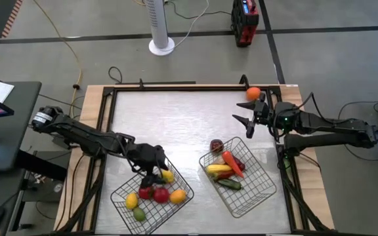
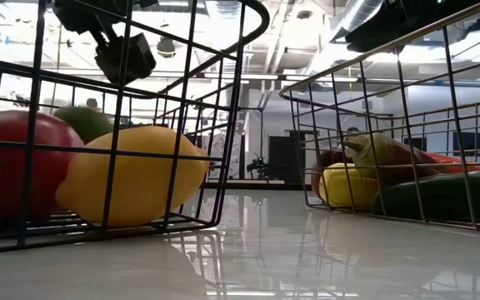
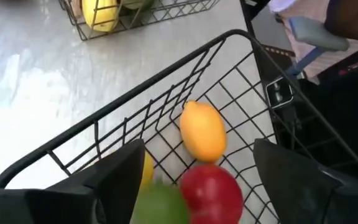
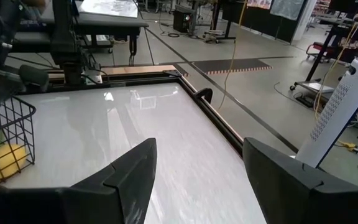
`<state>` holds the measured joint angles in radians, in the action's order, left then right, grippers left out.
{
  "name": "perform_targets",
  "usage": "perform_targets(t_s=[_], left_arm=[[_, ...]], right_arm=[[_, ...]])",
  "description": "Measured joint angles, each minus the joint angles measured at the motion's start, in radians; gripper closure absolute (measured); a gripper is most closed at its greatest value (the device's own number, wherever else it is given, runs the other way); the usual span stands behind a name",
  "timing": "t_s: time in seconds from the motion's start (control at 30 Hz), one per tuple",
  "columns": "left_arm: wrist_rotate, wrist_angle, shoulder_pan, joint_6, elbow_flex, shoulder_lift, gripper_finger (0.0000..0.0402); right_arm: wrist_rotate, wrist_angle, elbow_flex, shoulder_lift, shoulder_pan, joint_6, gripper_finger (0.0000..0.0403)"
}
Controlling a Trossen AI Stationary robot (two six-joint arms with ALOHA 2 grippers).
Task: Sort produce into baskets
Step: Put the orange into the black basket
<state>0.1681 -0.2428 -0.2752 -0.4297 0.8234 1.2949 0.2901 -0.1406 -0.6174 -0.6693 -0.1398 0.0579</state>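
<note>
Two wire baskets stand on the white table. The left basket [image 1: 153, 200] holds round produce: red [image 3: 213, 193], orange-yellow [image 3: 202, 130], yellow [image 1: 168, 176] and green [image 3: 160, 205] pieces. The right basket [image 1: 237, 177] holds long produce, among them a carrot [image 1: 233, 162], a yellow piece [image 1: 218, 169] and a cucumber [image 1: 230, 184]. My left gripper [image 1: 151, 174] hangs open just over the left basket's far end, its fingers [image 3: 120, 177] apart above the fruit. My right gripper [image 1: 245, 124] stands open above the bare table beyond the right basket, with nothing between its fingers [image 4: 138, 165].
An orange fruit [image 1: 253, 93] rests at the table's far right corner, by the frame. A dark round piece [image 1: 216, 145] sits at the right basket's far end. Bare white table [image 1: 176, 124] stretches between the baskets and the far edge. A white fan [image 1: 161, 26] stands beyond the table.
</note>
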Motion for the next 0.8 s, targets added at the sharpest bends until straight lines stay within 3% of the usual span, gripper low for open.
perform_targets(t_s=[0.17, 0.33, 0.6, 0.7, 0.8], left_arm=[[-0.012, 0.0, 0.019, 0.028, 0.0, 0.0, 0.0105], [-0.106, -0.013, 0.04, 0.053, 0.0, -0.002, 0.0106], [-0.205, 0.07, 0.069, 0.348, 0.0, -0.002, 0.0106], [-0.19, 0.115, 0.137, 0.46, 0.0, -0.002, 0.0106], [-0.081, 0.157, 0.242, 0.537, 0.0, -0.002, 0.0106]], right_arm=[[0.0, 0.0, 0.0, 0.0, 0.0, -0.008, 0.0135], [0.0, -0.006, 0.0, -0.002, 0.0, -0.032, 0.0135], [0.024, -0.083, 0.0, -0.081, -0.111, -0.048, 0.0135], [-0.009, -0.084, 0.0, -0.131, -0.179, -0.039, 0.0135], [-0.058, -0.083, 0.0, -0.166, -0.275, -0.004, 0.0135]])
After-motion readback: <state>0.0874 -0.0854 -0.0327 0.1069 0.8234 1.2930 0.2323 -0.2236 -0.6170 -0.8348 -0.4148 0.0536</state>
